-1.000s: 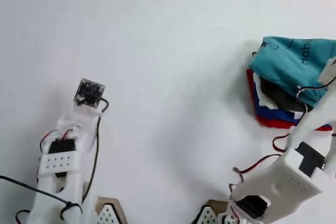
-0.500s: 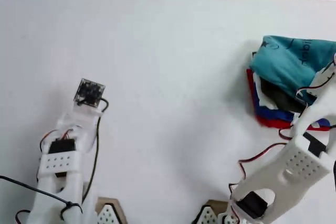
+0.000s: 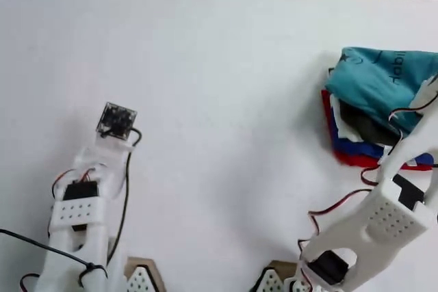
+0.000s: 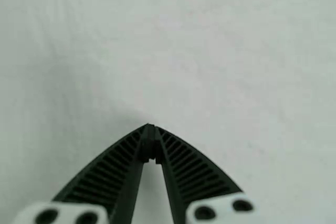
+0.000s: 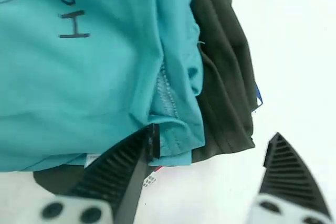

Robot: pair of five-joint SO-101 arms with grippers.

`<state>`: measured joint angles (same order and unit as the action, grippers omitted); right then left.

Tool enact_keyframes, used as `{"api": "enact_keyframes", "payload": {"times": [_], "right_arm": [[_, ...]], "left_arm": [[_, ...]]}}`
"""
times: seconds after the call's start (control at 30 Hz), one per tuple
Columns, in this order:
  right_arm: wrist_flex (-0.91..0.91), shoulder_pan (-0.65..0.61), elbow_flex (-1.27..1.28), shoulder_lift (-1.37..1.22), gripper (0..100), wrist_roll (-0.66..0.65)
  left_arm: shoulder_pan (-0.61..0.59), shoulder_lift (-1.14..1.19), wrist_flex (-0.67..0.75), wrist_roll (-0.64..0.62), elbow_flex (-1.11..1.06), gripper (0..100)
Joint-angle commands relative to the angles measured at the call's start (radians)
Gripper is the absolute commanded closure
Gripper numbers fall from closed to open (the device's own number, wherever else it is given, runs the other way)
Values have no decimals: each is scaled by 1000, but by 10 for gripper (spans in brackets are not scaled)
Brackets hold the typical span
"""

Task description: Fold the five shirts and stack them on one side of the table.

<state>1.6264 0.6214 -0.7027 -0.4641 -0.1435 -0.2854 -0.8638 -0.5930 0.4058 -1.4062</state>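
A stack of folded shirts (image 3: 373, 111) lies at the table's right edge, with a teal shirt (image 3: 383, 83) on top and black, white, blue and red layers under it. My right arm (image 3: 387, 220) stretches from the front right up to this stack. In the right wrist view my right gripper (image 5: 212, 148) is open at the stack's edge. One of its fingers (image 5: 137, 153) rests against the teal shirt's (image 5: 89, 72) hem, the other stands off past the black shirt (image 5: 223, 77). My left gripper (image 4: 149, 132) is shut with nothing in it over bare table, at the front left.
The white table (image 3: 219, 66) stretches bare across the middle and left. My left arm (image 3: 79, 203) stands at the front left, its wrist camera (image 3: 118, 120) pointing toward the middle. The two arm bases sit along the front edge.
The right arm has swung slightly to the right and toward the stack. The left arm and the shirts have not moved.
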Motion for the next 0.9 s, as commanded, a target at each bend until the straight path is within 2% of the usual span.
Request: {"api": "enact_keyframes", "payload": {"times": [0.0,0.17,0.53,0.73,0.87], "right_arm": [[8,-25,-21,73,686,8],[-4,-53,57,73,686,11],[-166,-47,276,73,687,12],[-176,-50,290,73,816,11],[-176,-51,288,73,829,11]], "left_arm": [[-2,-18,20,8,2,974],[-2,-18,20,8,2,974],[-2,-18,20,8,2,974],[-2,-20,20,8,2,974],[-2,-20,20,8,2,974]]}}
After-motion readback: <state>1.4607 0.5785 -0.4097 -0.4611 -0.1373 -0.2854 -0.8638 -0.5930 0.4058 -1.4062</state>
